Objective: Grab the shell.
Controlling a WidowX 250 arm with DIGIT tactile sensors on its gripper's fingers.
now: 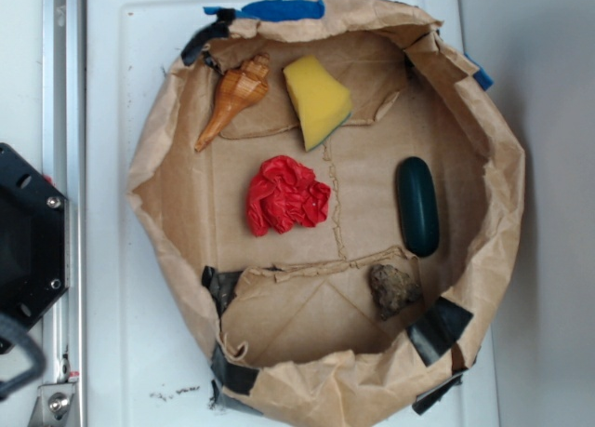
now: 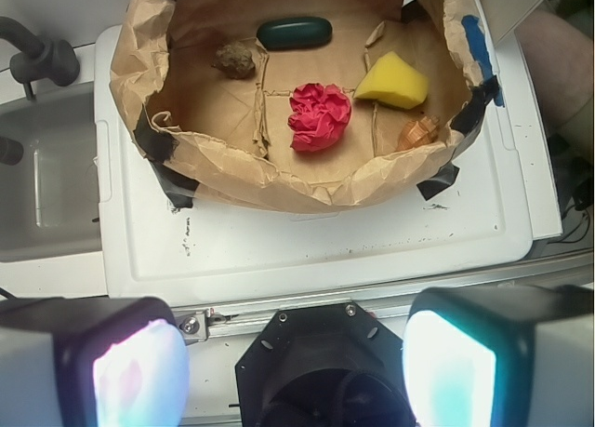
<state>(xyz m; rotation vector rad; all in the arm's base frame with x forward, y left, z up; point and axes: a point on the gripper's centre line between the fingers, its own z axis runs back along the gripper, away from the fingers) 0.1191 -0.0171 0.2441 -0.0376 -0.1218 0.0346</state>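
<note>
Paper bag (image 1: 502,166) holds shell (image 1: 236,96) (ridged, orange-tan).

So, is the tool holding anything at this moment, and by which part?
Nothing is held. The tool is open and empty, far outside the paper bag; the shell lies untouched inside it, beside the yellow sponge.

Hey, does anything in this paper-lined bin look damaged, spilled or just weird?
The brown paper wall is torn and crumpled, patched with black tape and blue tape. Dark crumbs lie on the white surface outside. The shell looks intact.
</note>
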